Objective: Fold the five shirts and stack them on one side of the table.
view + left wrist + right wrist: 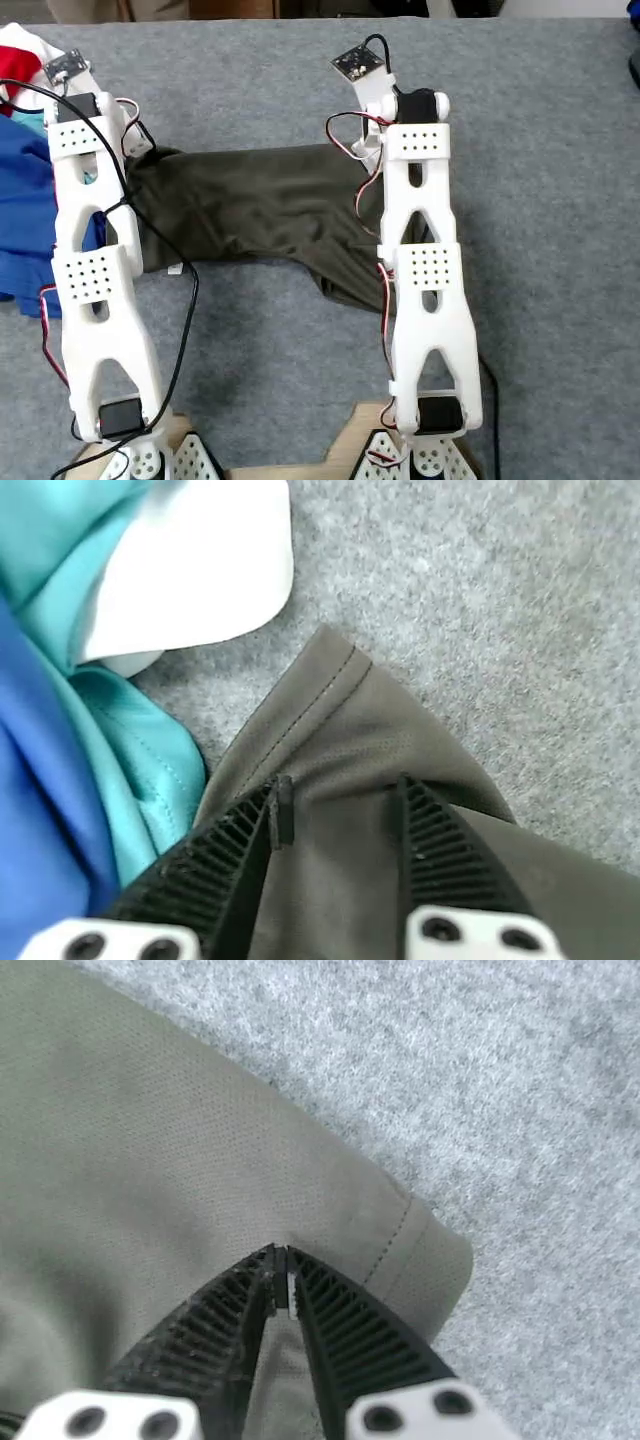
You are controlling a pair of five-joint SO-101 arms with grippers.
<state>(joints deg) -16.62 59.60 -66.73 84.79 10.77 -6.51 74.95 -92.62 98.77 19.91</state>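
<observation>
A dark olive shirt (250, 210) lies spread on the grey table between my two arms. My left gripper (135, 152) is at the shirt's left far corner. In the left wrist view this gripper (340, 805) is open, its fingers (235, 840) resting on the olive cloth (350, 710) on either side of a hemmed corner. At the shirt's right far corner, by a sleeve hem, is my right gripper (372, 140). The right wrist view shows it (280, 1280) shut on a pinch of the olive fabric (150, 1160).
A pile of other shirts lies at the table's left edge: blue (20, 220), teal (130, 750), white (200, 570) and red (15, 65), close to the left arm. Bare grey table (540, 200) extends to the right. Wooden arm bases (350, 420) stand at the front.
</observation>
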